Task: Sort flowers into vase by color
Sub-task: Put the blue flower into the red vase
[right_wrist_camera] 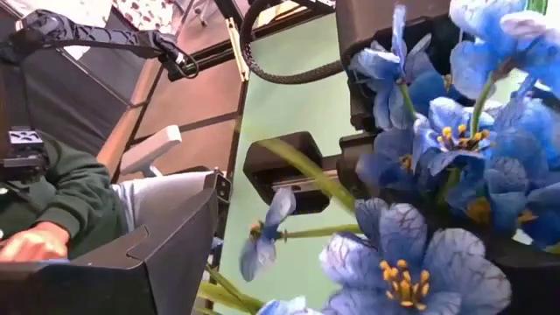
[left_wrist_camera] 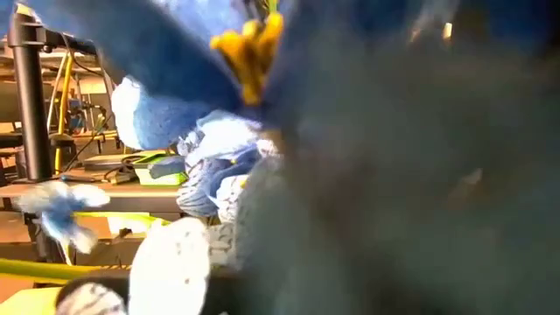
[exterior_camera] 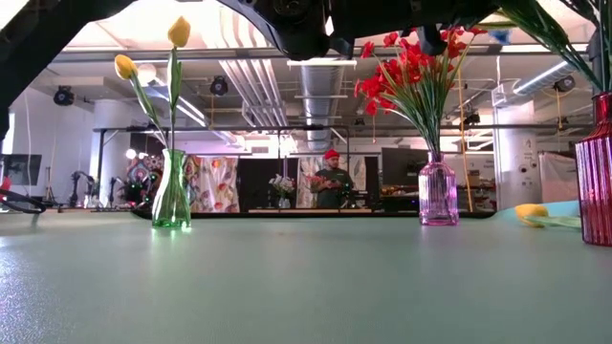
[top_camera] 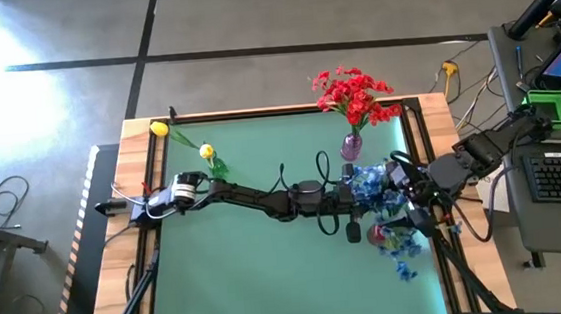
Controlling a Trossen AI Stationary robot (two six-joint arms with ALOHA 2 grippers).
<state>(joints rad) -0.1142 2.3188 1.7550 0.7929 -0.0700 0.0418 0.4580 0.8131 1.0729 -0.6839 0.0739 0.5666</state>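
Blue flowers with yellow centres crowd the closed left hand; right hand gapes beside them.

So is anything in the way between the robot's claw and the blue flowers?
No, nothing visible. The left gripper reaches across the green table and sits shut right at the bunch of small blue fabric flowers near the red ribbed glass vase. The right gripper is open, close beside the same blooms.

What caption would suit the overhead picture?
Two robot arms meet over blue flowers by a red vase; red flowers and yellow tulips already stand in vases.
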